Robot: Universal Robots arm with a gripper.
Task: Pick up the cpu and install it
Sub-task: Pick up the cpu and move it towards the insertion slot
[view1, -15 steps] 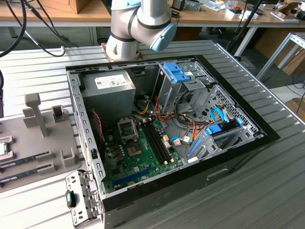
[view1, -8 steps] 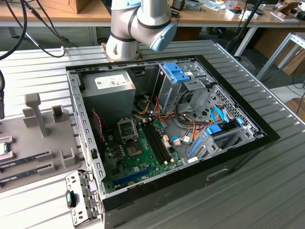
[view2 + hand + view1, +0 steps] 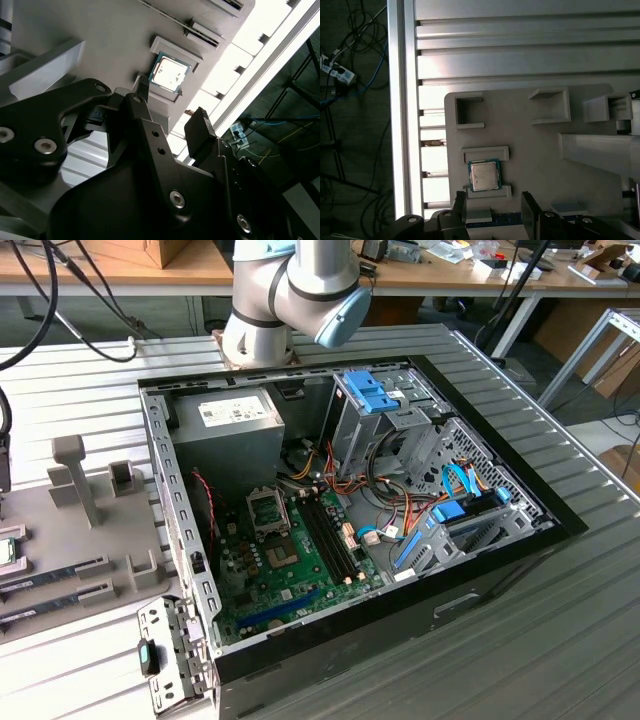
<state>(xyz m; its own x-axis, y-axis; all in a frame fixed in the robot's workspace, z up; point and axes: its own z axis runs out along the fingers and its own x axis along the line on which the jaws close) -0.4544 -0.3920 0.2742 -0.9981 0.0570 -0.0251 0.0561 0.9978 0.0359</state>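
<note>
In first wrist view, ribbed metal surface (image 3: 520, 55) carries grey plastic holder plate (image 3: 530, 145); small square silvery cpu (image 3: 484, 175) w/ green rim lies flat in its slot. Black two-finger gripper (image 3: 495, 206) half open, empty, fingertips just short of cpu, not touching.

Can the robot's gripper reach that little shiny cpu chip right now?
Probably yes. The gripper hangs open close to the cpu, which lies flat in its grey holder with nothing covering it.
</note>
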